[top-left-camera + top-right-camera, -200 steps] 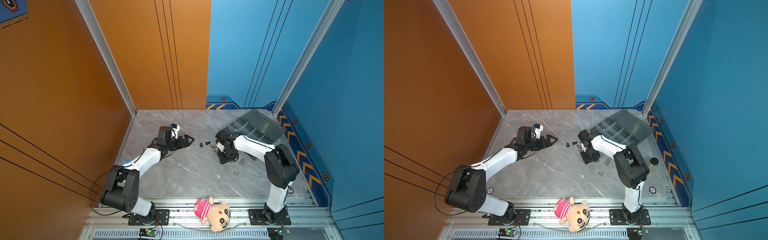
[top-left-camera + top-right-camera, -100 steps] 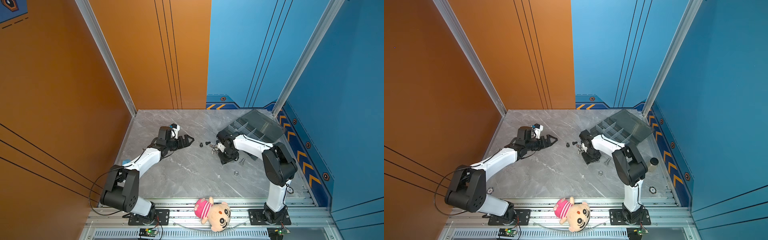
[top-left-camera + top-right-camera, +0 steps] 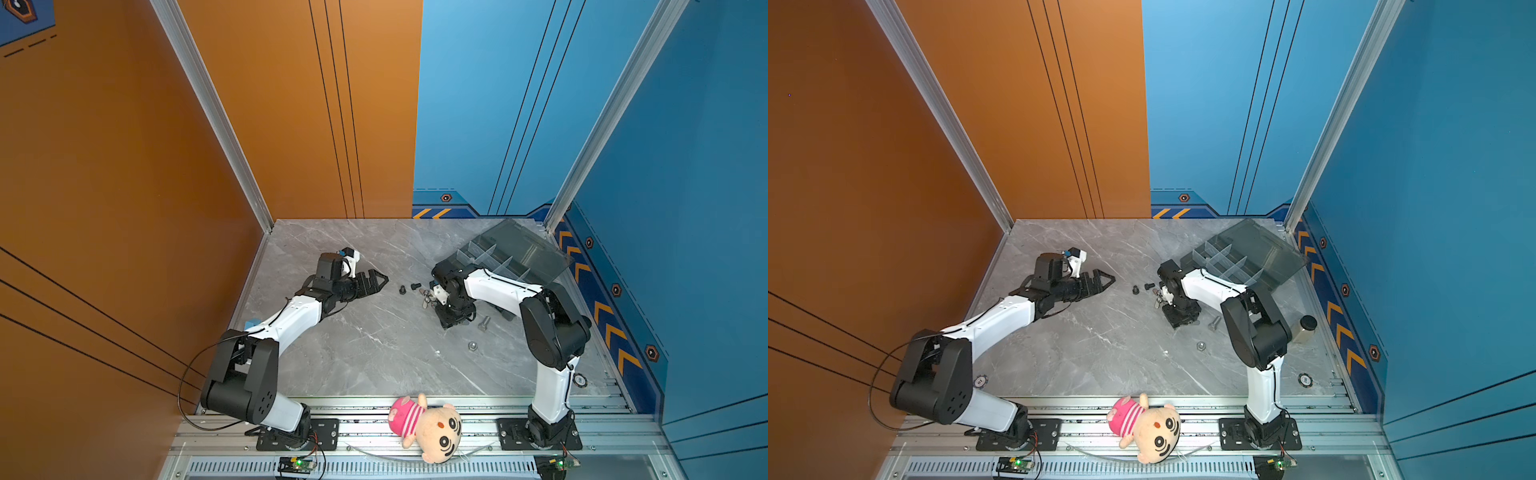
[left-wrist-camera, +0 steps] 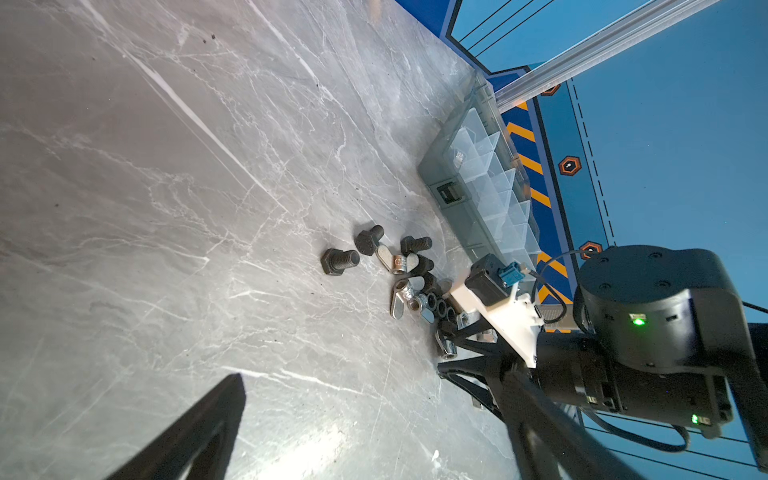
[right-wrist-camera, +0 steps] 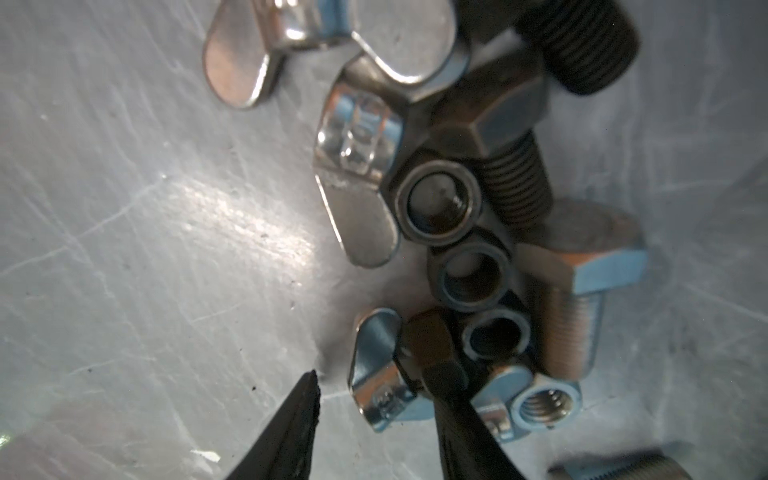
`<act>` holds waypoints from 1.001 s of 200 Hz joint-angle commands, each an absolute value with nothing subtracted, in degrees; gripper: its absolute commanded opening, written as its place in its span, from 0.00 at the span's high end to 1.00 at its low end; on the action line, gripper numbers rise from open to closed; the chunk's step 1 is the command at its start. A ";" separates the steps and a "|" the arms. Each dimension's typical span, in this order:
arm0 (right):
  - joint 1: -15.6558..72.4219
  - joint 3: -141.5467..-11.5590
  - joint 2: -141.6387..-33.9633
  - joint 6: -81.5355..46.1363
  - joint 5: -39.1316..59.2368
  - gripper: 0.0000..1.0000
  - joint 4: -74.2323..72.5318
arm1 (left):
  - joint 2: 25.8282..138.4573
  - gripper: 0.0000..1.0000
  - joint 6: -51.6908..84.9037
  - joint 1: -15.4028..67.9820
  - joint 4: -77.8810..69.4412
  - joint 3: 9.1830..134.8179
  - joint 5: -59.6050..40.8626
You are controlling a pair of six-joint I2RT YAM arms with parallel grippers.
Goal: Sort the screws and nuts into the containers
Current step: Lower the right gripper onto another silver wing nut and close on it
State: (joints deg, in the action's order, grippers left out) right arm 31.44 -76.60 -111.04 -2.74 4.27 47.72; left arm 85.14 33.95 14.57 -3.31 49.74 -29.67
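Observation:
A pile of black screws, silver wing nuts and hex nuts point(image 3: 428, 296) point(image 5: 469, 274) lies beside the smoky-grey organizer box point(image 3: 505, 259) point(image 3: 1229, 257) point(image 4: 478, 216), whose lid is open. Two black screws point(image 3: 402, 289) point(image 3: 1136, 289) lie left of the pile. A silver screw point(image 3: 483, 323) and a nut point(image 3: 472, 345) lie apart, nearer the front. My right gripper point(image 3: 436, 309) point(image 5: 372, 365) is low at the pile, open, its fingers astride one wing of a silver wing nut point(image 5: 374, 374). My left gripper point(image 3: 376, 280) point(image 4: 374, 415) is held above the table, open and empty.
A beige jar with a black cap point(image 3: 1304, 328) stands by the right wall behind the right arm. A plush doll point(image 3: 428, 424) lies on the front rail. The grey marble table point(image 3: 374, 353) is walled on the left, back and right.
The right arm's elbow has shifted slightly left while its gripper stayed at the pile. The left arm has not moved.

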 commanded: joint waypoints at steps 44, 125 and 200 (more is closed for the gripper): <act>31.16 -77.41 -113.16 -2.15 4.38 0.53 46.90 | 85.79 0.02 33.13 14.10 -2.64 49.66 -30.23; 31.14 -77.22 -114.24 -5.76 2.91 0.56 45.48 | 85.96 0.02 33.13 14.15 -2.71 49.55 -30.32; 31.25 -76.98 -114.61 -7.62 2.75 0.61 44.83 | 86.22 0.02 32.95 14.15 -2.75 49.46 -30.32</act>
